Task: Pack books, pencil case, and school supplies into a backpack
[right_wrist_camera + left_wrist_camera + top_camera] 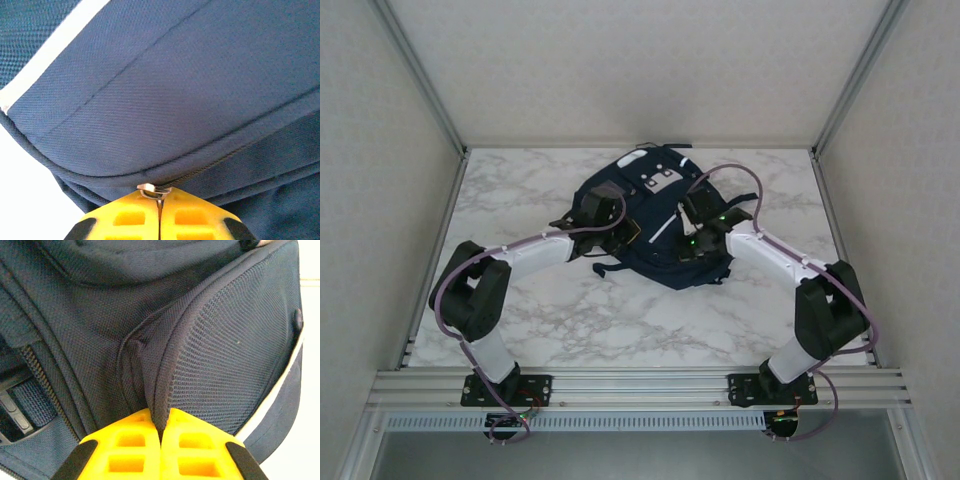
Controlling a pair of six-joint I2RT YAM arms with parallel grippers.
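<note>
Both arms reach forward and bend inward at the elbows, wrists angled toward each other. The left gripper [161, 416] and right gripper [160, 194] each have yellow fingers [131, 450] pressed together, jaws closed.

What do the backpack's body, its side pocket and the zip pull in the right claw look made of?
The backpack looks like woven synthetic, probably nylon or polyester: fine matte weave, stitched seams. The side pocket is a coarser, open mesh-like knit. The zip pull seems metal: small, silvery, shiny, pinched in the right claw.
</note>
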